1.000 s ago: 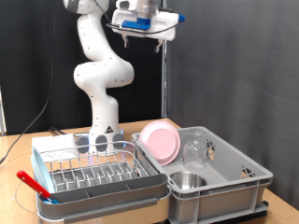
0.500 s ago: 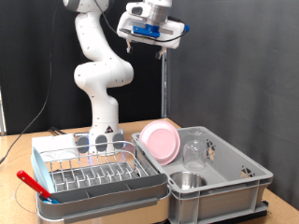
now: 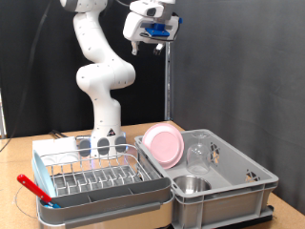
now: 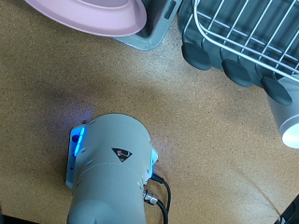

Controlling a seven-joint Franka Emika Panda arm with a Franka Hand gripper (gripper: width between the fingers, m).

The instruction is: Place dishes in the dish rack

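Note:
The round pink plate leans upright inside the deeper grey crate, at the exterior view's right. The clear glass stands beside it, and the small steel bowl sits at the crate's front. The dish rack, a pale tray with silver wire prongs, stands to the crate's left with a light blue plate leaning at its left end. My gripper is high above, near the exterior view's top, far from all the dishes, with nothing visible in it. The wrist view shows no fingers, but does show the plate's rim, the rack's wires, the arm's base and the table.
The white arm's base stands behind the rack and also shows in the wrist view. A red-handled tool lies at the rack's left end. The wooden table carries everything. A black curtain hangs behind.
The hand has turned, staying high near the top. The plate, the glass, the bowl and the rack have not moved.

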